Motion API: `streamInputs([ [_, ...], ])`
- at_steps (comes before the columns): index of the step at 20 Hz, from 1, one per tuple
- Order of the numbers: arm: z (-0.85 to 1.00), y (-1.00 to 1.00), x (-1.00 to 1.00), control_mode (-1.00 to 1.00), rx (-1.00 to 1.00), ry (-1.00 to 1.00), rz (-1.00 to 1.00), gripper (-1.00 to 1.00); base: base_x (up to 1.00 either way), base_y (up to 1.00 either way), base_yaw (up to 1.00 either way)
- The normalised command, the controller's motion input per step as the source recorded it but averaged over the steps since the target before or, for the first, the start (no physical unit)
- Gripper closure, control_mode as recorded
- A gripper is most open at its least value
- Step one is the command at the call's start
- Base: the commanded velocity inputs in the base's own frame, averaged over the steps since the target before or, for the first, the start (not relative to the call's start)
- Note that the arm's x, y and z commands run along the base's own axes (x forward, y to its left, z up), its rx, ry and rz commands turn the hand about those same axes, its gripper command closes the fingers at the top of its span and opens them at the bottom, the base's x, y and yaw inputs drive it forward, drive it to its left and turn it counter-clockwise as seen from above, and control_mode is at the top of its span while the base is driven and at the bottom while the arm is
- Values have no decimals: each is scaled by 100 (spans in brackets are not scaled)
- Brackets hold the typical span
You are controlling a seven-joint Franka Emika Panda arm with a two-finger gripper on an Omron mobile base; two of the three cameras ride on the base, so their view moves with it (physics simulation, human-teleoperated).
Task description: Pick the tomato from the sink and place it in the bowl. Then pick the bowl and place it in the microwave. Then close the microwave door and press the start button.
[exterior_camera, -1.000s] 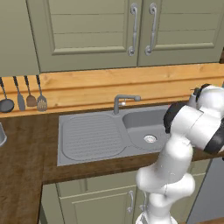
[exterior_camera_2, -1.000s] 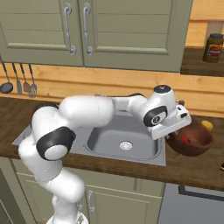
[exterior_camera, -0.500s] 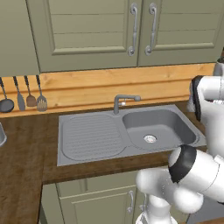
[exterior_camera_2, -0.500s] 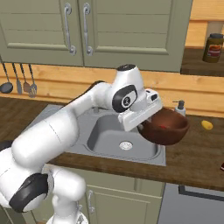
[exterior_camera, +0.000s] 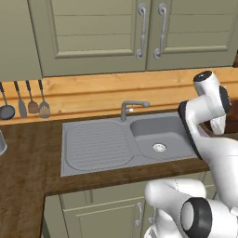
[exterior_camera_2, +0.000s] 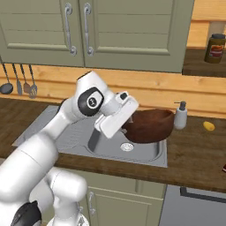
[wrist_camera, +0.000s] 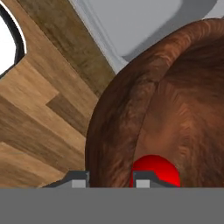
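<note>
**Bowl lifted clear of the desk, tomato riding inside**

Going left to right along the desk (exterior_camera_2: 194, 163): the hanging utensils (exterior_camera: 25, 100) sat against the back wall at the far left, untouched. Next came the sink (exterior_camera: 116, 144), its draining board and basin bare, the tap (exterior_camera: 132, 108) at its rear edge.

Over the right half of the basin I carried the bowl (exterior_camera_2: 148, 125). A second earlier it had rested on the desk near the right edge, beside the soap dispenser (exterior_camera_2: 179, 115); half a second earlier it was already off the surface, and at this moment it hung above the sink, well apart from the desk's right edge. My end effector (wrist_camera: 109, 178) was clenched on the bowl's rim, one fingertip (wrist_camera: 78, 179) outside the wall and the other inside. The tomato (wrist_camera: 155, 170) lay in the bottom of the bowl, just beside my inner fingertip, so the first placement was done and had survived the lift.

Further right, the small yellow item (exterior_camera_2: 209, 126) stayed on the desk near the back edge, and a jar (exterior_camera_2: 215, 47) stood on the shelf above.

I judged the bowl-carry stage had begun. The microwave still had to be reached, and keeping the bowl level mattered, since the tomato could roll out.
</note>
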Motion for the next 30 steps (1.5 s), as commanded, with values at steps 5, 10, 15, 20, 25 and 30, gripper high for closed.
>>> streamInputs([
  [5, 62, 3, -31, -100, 10, 4, 10, 100, 0, 0, 0],
  [10, 76, 38, -30, -100, 22, 0, 26, 100, 0, 0, 0],
  [15, 51, 88, 0, -100, 17, 9, 22, 100, 0, 0, 0],
  [20, 15, 92, -10, -100, 13, 4, 18, 100, 0, 0, 0],
  [25, -1, 68, -24, -100, 3, -18, 11, 100, 0, 0, 0],
  [30, 1, 59, -3, -100, 0, -29, 1, 100, 0, 0, 0],
])
